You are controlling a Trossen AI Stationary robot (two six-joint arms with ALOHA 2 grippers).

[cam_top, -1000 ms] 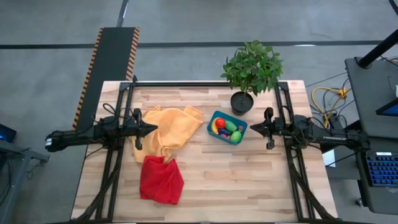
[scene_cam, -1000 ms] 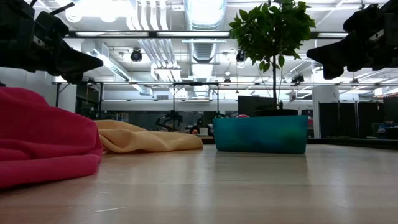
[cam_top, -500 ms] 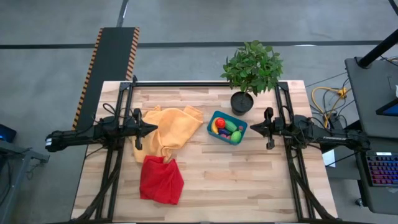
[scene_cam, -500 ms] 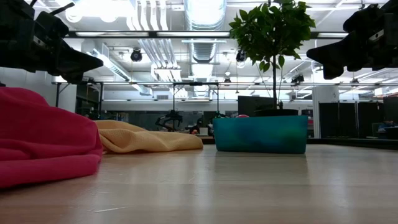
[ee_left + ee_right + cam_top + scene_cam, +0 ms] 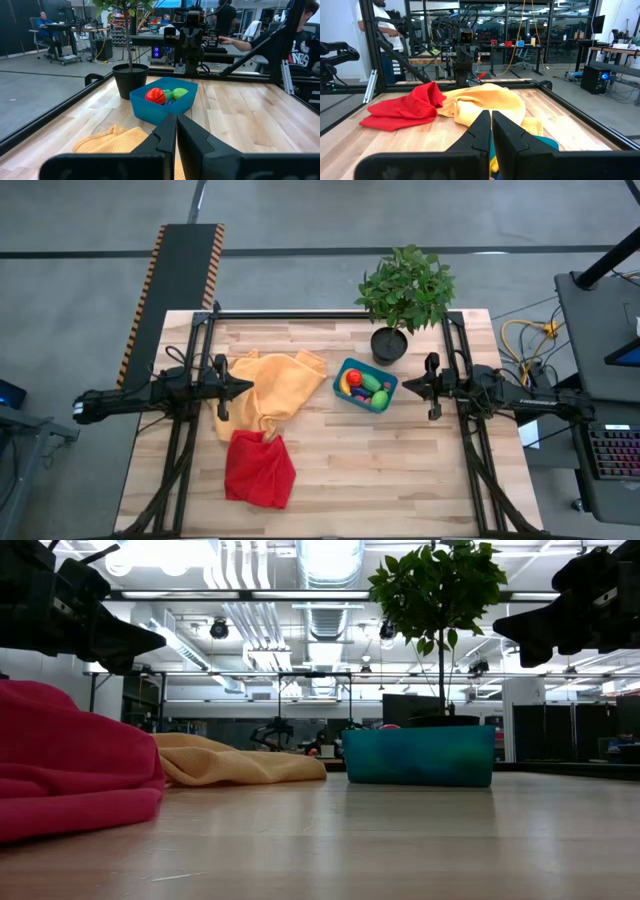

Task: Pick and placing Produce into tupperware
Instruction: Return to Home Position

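The fingers (image 5: 165, 135) of the left gripper (image 5: 243, 387) are pressed together with only a thin slit between them, and nothing is held; those of the right gripper (image 5: 405, 387) are closed and empty in the same way. The left gripper is held well apart from the tupperware (image 5: 420, 755), above the cloth side, and the right gripper is held near it on the opposite side; neither is over it.

The picking is judged complete. A red tomato (image 5: 155, 95), green ovals (image 5: 180, 92) and a yellow banana (image 5: 344, 388) are seen inside the tupperware; no loose piece is seen on the bare wood around it. What may lie under the cloths cannot be told; only the parking of the arms appears to be left.

The table (image 5: 400, 470) is of pale jointed wood planks, flat and smooth. The yellow-orange cloth (image 5: 275, 390), just beside the tupperware, is soft and rumpled; the red cloth (image 5: 258, 470), beyond it, is bunched in thick folds. The potted plant (image 5: 405, 285) is leafy, and its round black pot (image 5: 389, 344) stands just beside the tupperware. The tupperware is of matte blue-teal plastic, shallow, with rounded corners; the produce is small, glossy and rounded.
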